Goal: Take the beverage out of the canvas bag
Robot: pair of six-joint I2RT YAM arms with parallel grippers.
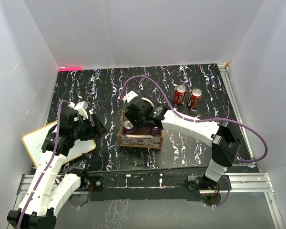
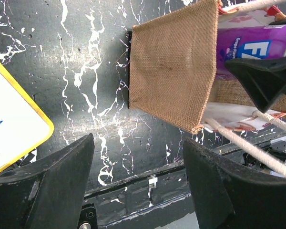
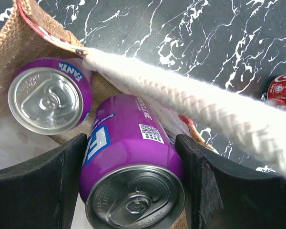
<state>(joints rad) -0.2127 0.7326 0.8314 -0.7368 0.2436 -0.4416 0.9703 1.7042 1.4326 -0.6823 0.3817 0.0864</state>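
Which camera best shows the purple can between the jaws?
Right wrist: the purple can fills the frame, lid and label clear, jaws against both sides. Left wrist shows only a strip of purple label; the top view, just tiny lids.

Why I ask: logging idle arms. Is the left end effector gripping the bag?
No, the left end effector is open over bare table, short of the bag.

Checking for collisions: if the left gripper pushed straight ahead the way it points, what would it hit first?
Probably the near side of the canvas bag; the left gripper is open and empty. Depth is unclear.
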